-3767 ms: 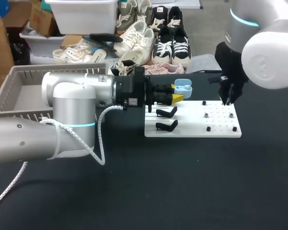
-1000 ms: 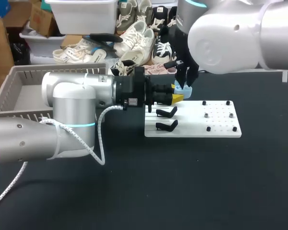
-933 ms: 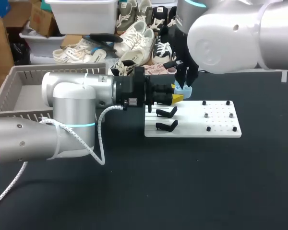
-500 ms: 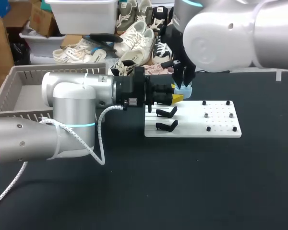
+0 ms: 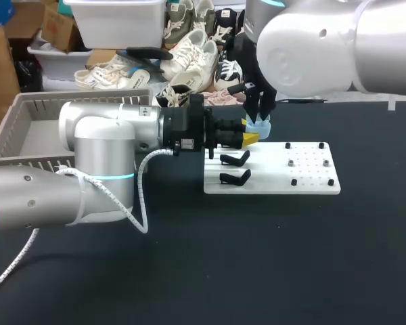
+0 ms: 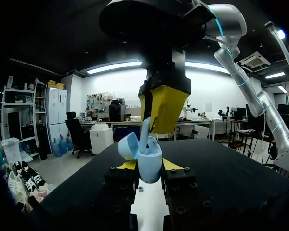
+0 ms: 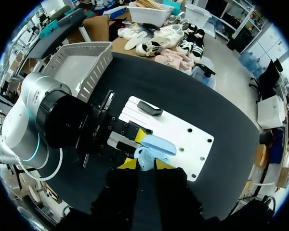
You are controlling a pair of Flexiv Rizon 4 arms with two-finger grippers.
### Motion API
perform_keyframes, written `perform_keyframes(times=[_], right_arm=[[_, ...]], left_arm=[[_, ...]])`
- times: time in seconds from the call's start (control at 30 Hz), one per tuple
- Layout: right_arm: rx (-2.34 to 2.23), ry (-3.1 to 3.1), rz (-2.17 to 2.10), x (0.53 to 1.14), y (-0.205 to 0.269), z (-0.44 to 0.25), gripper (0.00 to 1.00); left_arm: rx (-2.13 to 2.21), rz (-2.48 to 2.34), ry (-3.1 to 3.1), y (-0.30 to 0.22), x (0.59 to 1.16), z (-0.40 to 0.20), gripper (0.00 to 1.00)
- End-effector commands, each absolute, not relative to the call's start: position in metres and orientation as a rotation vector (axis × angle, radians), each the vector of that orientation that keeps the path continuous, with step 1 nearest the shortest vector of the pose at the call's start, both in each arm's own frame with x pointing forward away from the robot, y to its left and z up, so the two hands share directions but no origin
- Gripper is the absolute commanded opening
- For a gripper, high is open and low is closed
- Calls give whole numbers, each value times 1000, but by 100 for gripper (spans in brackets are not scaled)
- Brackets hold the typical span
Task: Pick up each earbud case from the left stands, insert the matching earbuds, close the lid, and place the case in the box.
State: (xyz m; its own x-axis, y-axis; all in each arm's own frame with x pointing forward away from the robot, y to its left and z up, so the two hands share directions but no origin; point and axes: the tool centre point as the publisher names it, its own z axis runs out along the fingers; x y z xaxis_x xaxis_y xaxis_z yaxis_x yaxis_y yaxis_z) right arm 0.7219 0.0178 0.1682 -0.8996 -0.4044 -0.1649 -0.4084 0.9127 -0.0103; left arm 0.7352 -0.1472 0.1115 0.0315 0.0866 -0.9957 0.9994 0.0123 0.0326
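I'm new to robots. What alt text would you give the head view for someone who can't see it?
The left gripper holds an open light-blue earbud case by a white board, while the right gripper hangs just above the case. A grey basket sits at the table's left.

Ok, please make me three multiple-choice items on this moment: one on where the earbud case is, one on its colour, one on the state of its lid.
1. Where is the earbud case?
A) in the grey basket
B) between the fingers of the left end effector
C) flat on the white board

2. What colour is the case?
A) light blue
B) red
C) black

3. How is its lid?
A) shut
B) open
C) taken off, lying on the table

Answers: 1 B, the left wrist view shows both fingers against its sides. 2 A, every view shows it pale blue. 3 B, the lid stands tilted back beside the body.
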Motion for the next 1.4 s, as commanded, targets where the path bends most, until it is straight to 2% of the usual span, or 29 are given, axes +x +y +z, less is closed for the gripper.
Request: perform_keyframes(times=[0.03,1.4], right_arm=[[-620,2913,35,722,17,168,0],[-630,2916,39,713,22,167,0]], left_arm=[[1277,-1134,1253,-147,736,111,0],[1277,-1134,1253,-147,736,111,0]])
